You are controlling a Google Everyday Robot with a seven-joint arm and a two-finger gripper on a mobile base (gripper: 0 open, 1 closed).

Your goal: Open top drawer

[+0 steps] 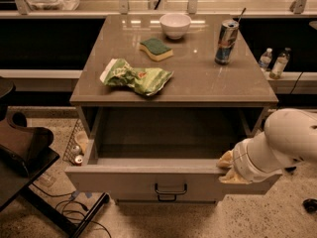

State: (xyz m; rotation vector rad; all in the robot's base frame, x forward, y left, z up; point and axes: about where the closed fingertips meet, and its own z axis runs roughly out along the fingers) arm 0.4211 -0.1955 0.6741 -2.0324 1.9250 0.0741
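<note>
The top drawer point(133, 180) is pulled far out from under the grey table top, showing a plain, empty inside. Its small black bar handle point(170, 189) sits centred on the front. My gripper point(229, 168) is at the drawer's front right corner, at the end of the white arm coming in from the right. It rests over the top edge of the drawer front, right of the handle.
On the table top point(233, 86) lie a green crumpled chip bag point(134, 76), a green-and-yellow sponge point(156, 48), a white bowl point(175, 25) and a drink can point(226, 41). Two bottles point(273, 62) stand at the right. A dark chair point(22, 148) and cables are at the left.
</note>
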